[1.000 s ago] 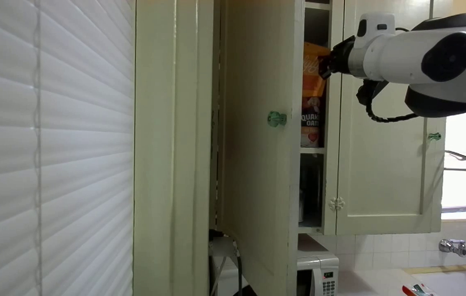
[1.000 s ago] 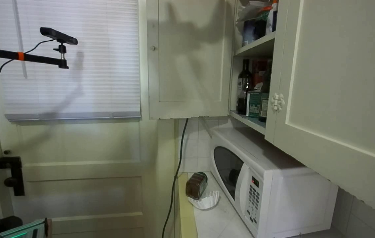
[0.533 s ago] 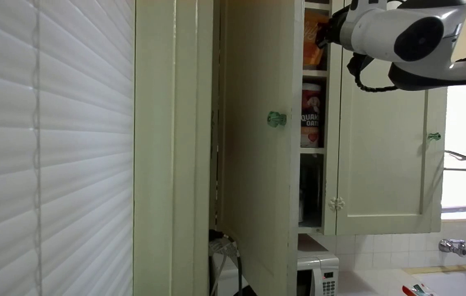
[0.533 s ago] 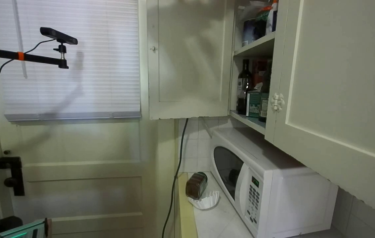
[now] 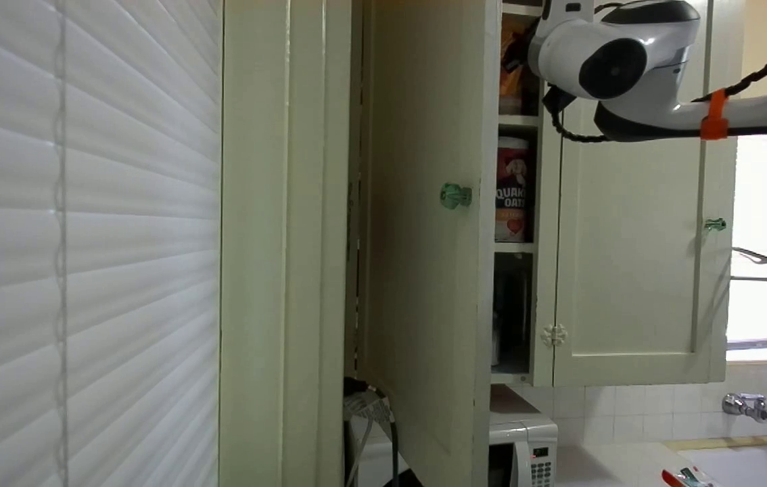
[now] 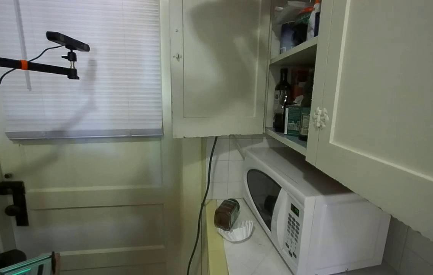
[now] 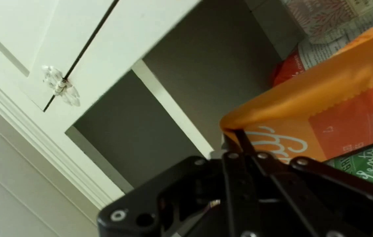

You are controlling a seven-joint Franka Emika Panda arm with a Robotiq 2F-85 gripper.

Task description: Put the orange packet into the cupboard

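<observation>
The orange packet (image 7: 324,95) is bright orange with a red panel and white script in the wrist view. My gripper (image 7: 236,138) is shut on its near edge, and the packet extends away to the right. In an exterior view my gripper (image 5: 512,61) is at the opening of the cupboard (image 5: 548,291), above a shelf board. Part of the orange packet (image 5: 510,80) shows there; the open door hides the rest. The cupboard's front frame (image 7: 120,65) fills the left of the wrist view. Whether the packet touches the shelf cannot be told.
The open cupboard door (image 5: 424,284) with its green knob (image 5: 456,195) stands beside the gripper. An oats canister (image 5: 512,193) sits on the shelf below. A red package (image 7: 288,69) and a green bag (image 7: 360,168) are around the packet. A microwave (image 6: 346,229) stands below.
My gripper has risen with the packet from in front of the oats canister to above the higher shelf board. It has then moved left into the opening, with the packet now more hidden behind the door.
</observation>
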